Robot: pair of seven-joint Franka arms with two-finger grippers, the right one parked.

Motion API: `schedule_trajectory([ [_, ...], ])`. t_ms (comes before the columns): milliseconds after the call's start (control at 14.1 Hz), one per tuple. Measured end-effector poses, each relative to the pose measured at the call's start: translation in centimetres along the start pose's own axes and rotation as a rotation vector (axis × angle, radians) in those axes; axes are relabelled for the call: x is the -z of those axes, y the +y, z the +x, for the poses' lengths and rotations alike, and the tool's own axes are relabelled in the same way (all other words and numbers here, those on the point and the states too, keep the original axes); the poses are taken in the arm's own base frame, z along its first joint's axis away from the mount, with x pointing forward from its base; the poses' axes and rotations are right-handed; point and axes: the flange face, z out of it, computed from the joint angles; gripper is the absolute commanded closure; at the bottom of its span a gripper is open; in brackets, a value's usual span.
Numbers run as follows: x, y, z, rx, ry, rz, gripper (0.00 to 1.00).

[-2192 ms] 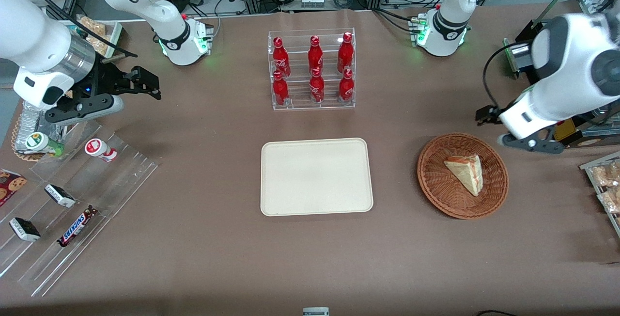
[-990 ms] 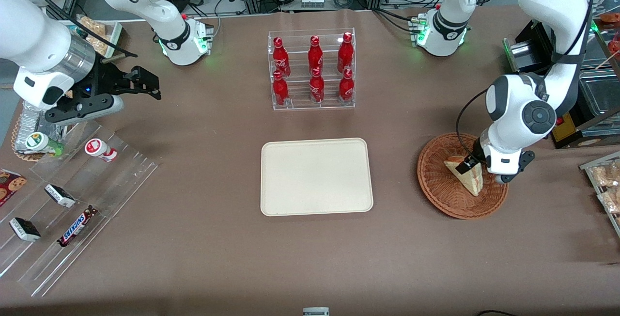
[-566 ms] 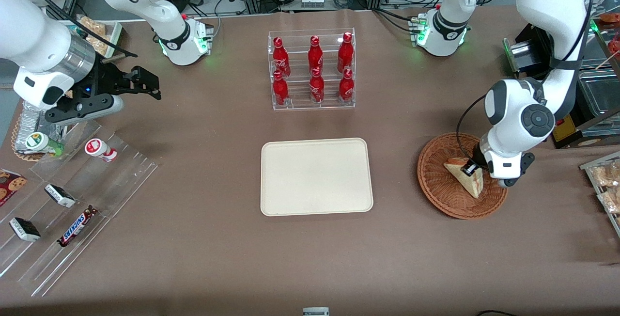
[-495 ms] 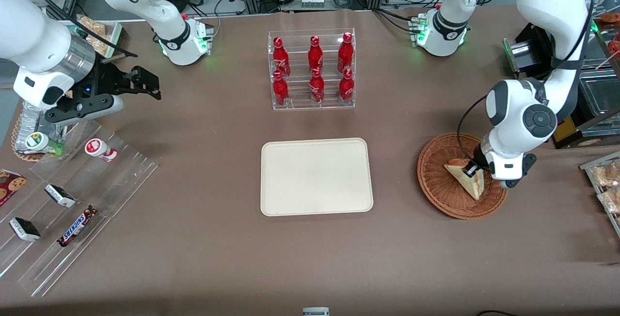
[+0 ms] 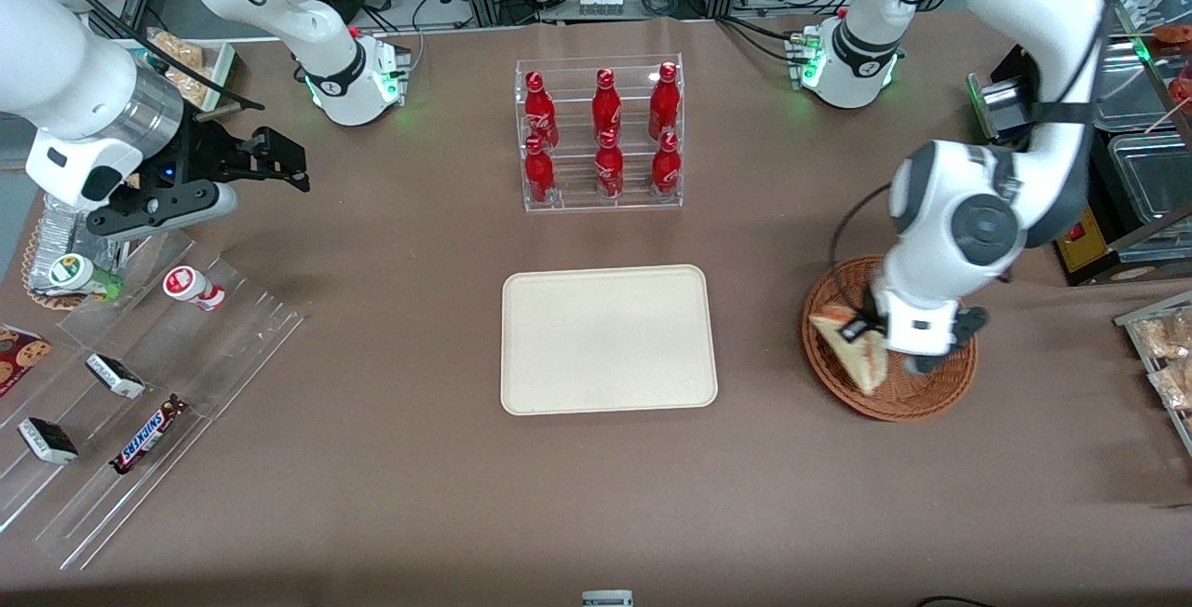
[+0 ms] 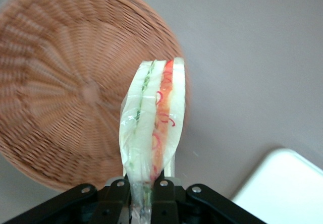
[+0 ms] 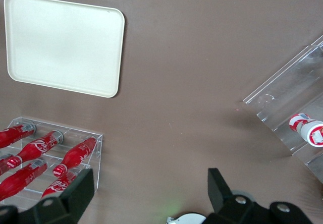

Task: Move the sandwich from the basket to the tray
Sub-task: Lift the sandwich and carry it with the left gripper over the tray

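Note:
The sandwich [image 5: 855, 348] is a clear-wrapped white bread wedge with red, orange and green filling. My left gripper [image 5: 873, 332] is shut on it and holds it lifted above the rim of the round reddish-brown wicker basket [image 5: 922, 393], at the edge nearest the tray. In the left wrist view the sandwich [image 6: 151, 128] hangs between the fingers of the gripper [image 6: 144, 191], with the basket [image 6: 60, 93] below it. The cream tray [image 5: 608, 339] lies flat in the middle of the table and shows in the wrist views too [image 6: 282, 183] [image 7: 63, 45]. The basket holds nothing else.
A clear rack of red bottles [image 5: 601, 137] stands farther from the front camera than the tray. Clear tiered racks with snack bars and small bottles [image 5: 140, 384] lie toward the parked arm's end. Bagged pastries [image 5: 1169, 356] sit toward the working arm's end.
My gripper came down over the basket, shut on the sandwich, then lifted it and carried it toward the tray side of the basket.

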Motion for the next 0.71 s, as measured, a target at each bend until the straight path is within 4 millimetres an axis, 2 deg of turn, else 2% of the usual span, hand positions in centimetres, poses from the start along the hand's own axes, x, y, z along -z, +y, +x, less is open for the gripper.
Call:
schedule_trajectory([
  [212,0.0,6.5,-6.0,-0.051,0.007,-0.019,0.95],
  [354,-1.0,10.7,-10.1,-0.080,0.004,-0.025,0.95],
  [495,-2.0,14.0,-13.4,-0.116,0.003,-0.032,0.95],
  [707,-3.4,17.7,-17.8,-0.192,0.007,-0.056,0.95],
])
